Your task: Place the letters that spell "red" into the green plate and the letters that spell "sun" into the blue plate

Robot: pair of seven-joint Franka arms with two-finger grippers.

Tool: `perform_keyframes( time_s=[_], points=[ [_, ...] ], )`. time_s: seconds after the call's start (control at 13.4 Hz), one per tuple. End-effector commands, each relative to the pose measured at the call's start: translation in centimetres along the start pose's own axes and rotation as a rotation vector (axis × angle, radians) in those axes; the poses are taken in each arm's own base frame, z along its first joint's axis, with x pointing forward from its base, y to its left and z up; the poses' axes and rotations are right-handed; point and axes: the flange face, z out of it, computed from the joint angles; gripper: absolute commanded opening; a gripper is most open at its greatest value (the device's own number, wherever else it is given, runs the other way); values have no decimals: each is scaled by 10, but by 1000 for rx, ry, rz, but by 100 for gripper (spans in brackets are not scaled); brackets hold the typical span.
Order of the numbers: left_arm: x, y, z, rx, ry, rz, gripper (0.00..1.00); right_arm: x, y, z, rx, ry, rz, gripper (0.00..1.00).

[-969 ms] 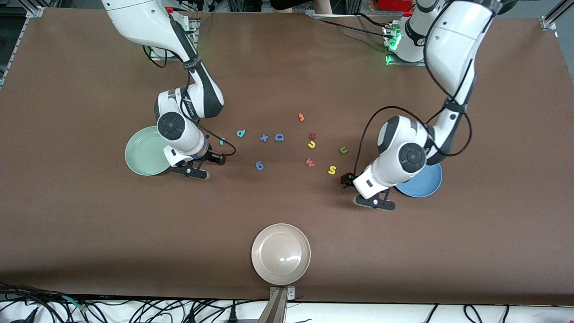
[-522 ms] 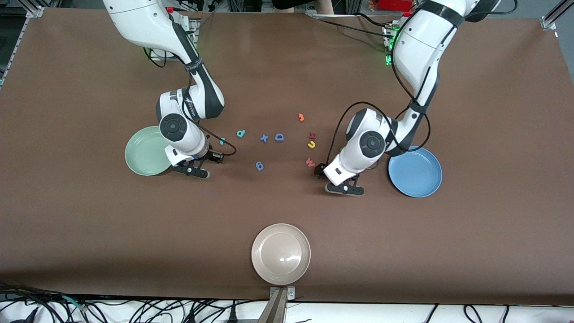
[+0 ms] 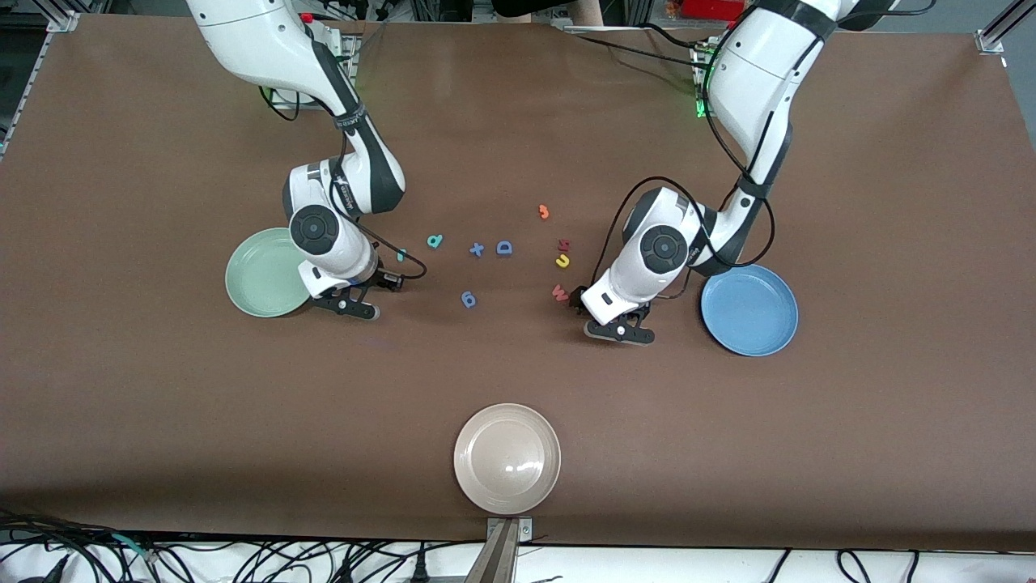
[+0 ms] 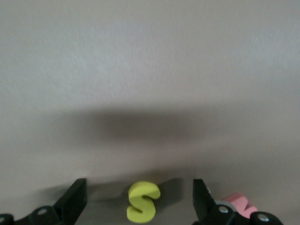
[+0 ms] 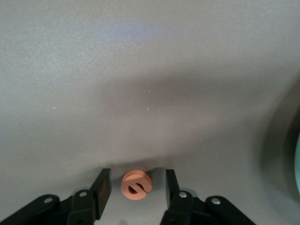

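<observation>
My left gripper (image 3: 619, 332) (image 4: 139, 202) stands open low over the table, and the yellow "s" (image 4: 142, 202) lies between its fingers without touching either. The blue plate (image 3: 749, 310) sits beside it, toward the left arm's end. My right gripper (image 3: 346, 308) (image 5: 136, 187) is open around the orange "e" (image 5: 136, 184), with a gap on each side. The green plate (image 3: 263, 271) (image 5: 298, 164) is right beside it. A teal "r" (image 3: 401, 255), a teal "d" (image 3: 435, 240) and a yellow "u" (image 3: 562, 260) lie mid-table. The dark green letter is hidden.
A red "w" (image 3: 559, 292) (image 4: 239, 202) lies close to the left gripper. A blue "6" (image 3: 469, 300), blue "x" (image 3: 477, 249), blue "D" (image 3: 504, 248), orange "3" (image 3: 544, 212) and a small red letter (image 3: 564, 244) lie mid-table. A beige plate (image 3: 507, 459) sits nearest the front camera.
My left arm swung from beside the blue plate toward the letters and came down around the yellow "s". The right gripper's fingers narrowed around the "e"; that arm barely moved.
</observation>
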Motion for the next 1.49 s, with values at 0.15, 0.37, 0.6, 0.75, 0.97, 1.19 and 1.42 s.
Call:
perform_keyframes(
  time_s=[0.15, 0.37, 0.6, 0.75, 0.97, 1.19, 1.42],
  points=[
    [-18, 6, 0, 59, -5, 37, 96, -8, -4, 3, 19, 12, 12, 55],
    [-16, 3, -1, 88, 5, 76, 60, -8, -5, 2, 20, 13, 17, 40],
    [-16, 4, 0, 88, 5, 77, 36, -7, -4, 3, 19, 14, 15, 34],
    [-15, 4, -1, 88, 6, 76, 29, -7, -4, 3, 19, 14, 15, 17],
    [-12, 4, -8, 91, 1, 73, 26, -7, -5, -1, 21, 12, 16, 0],
    [-3, 8, -53, 104, -9, 73, 26, -4, -4, -9, 30, 22, 19, 0],
    [4, -2, -93, 152, 11, 99, 27, -3, -4, -11, 32, 24, 36, 0]
  ],
)
